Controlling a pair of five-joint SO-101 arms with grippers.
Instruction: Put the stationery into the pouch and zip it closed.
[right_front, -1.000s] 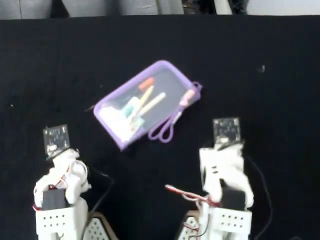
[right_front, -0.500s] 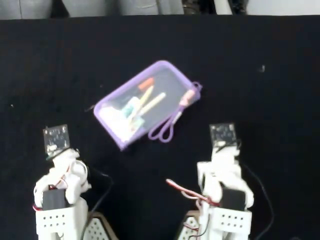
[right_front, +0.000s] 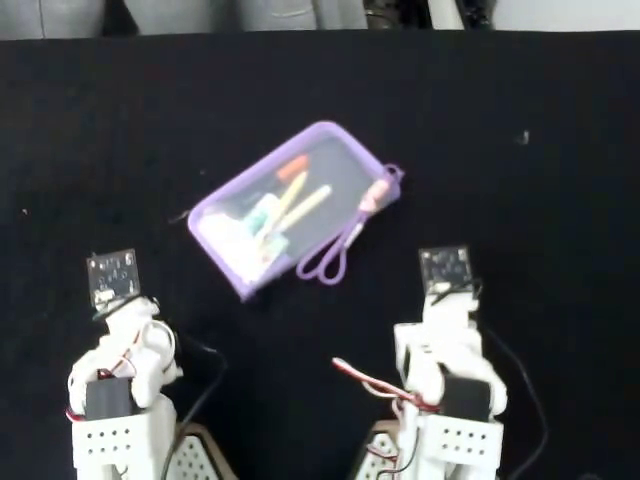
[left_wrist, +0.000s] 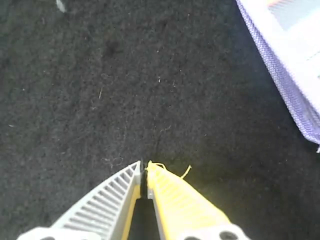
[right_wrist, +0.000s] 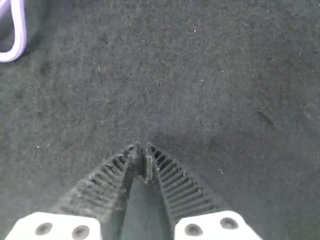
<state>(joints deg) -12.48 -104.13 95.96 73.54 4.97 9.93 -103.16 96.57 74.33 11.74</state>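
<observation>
A purple-edged clear pouch (right_front: 285, 205) lies tilted at the table's middle, with pens and other stationery (right_front: 283, 208) visible inside and a purple wrist loop (right_front: 330, 262) trailing from it. The pouch's zip looks closed. My left gripper (left_wrist: 145, 167) is shut over bare cloth, the pouch's edge (left_wrist: 285, 65) off to one side. The left arm (right_front: 118, 300) rests near the front left. My right gripper (right_wrist: 141, 149) is shut and holds nothing, the loop (right_wrist: 12, 30) showing at a corner. The right arm (right_front: 447, 300) sits at the front right.
Black cloth (right_front: 520, 180) covers the whole table. Both arm bases (right_front: 110, 430) stand at the front edge, with red wires (right_front: 365, 385) by the right one. Grey shapes line the far edge.
The right arm drew back slightly toward its base and shifted a little left. The pouch and the left arm stayed where they were.
</observation>
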